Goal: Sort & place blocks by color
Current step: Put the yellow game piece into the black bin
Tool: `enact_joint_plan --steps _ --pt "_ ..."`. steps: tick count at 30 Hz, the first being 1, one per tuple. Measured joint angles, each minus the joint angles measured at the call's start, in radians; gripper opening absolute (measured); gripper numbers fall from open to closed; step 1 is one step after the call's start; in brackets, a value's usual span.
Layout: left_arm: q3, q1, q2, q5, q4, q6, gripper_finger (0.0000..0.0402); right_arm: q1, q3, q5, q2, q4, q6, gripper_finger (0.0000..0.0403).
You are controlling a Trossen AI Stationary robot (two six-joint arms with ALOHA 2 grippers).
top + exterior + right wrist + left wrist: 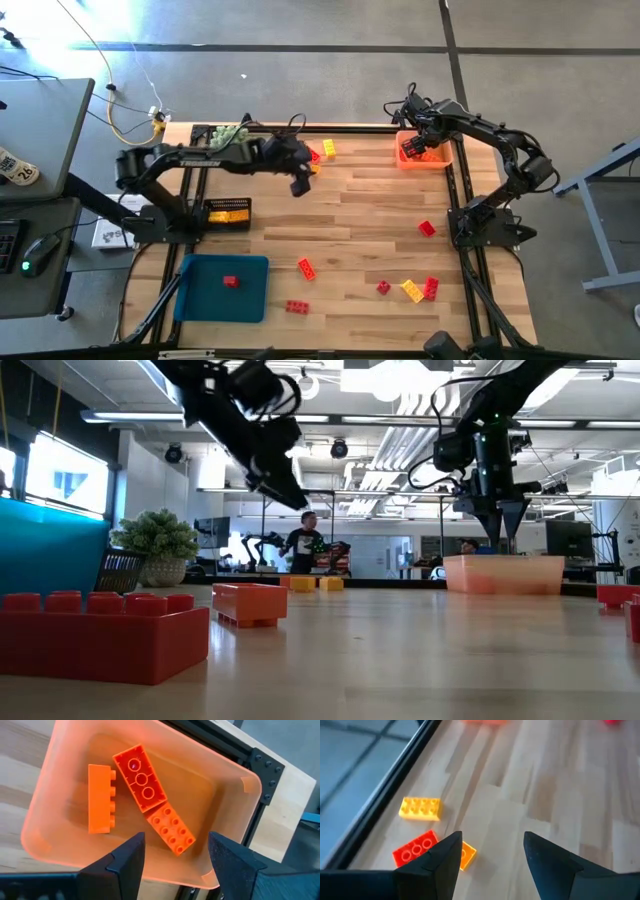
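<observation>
Three blocks lie flat on the wood near the far edge: a yellow one (420, 808), a red one (415, 849) and an orange one (468, 856). My left gripper (492, 855) hangs open above and just beside them (300, 182), its left finger partly hiding the orange one. My right gripper (175, 852) stands open over the orange tray (50, 827) at the far right (425, 158). In that tray lie three orange blocks (100, 797) (140, 777) (171, 829), none between the fingers. A red block (231, 281) lies in the blue tray (205, 300).
A dark tray with yellow blocks (228, 212) sits at the left. A green plant ball (230, 135) stands at the far left. Loose red, orange and yellow blocks (412, 291) are scattered over the near and right part of the table, one red (427, 228) mid-right.
</observation>
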Motion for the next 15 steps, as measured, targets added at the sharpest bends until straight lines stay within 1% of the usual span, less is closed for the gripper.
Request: enact_joint_plan --steps 7,12,15 --pt "0.094 0.030 0.120 -0.002 0.000 -0.270 0.0200 0.000 0.000 0.000 0.000 0.014 0.000 0.0204" --pt "0.156 0.029 0.179 -0.008 -0.016 -0.373 0.0200 0.000 0.000 0.000 0.000 0.014 0.000 0.0204" --pt "0.191 0.027 0.209 -0.027 -0.081 -0.426 0.0200 0.000 0.000 0.000 0.000 0.014 -0.002 0.0204"
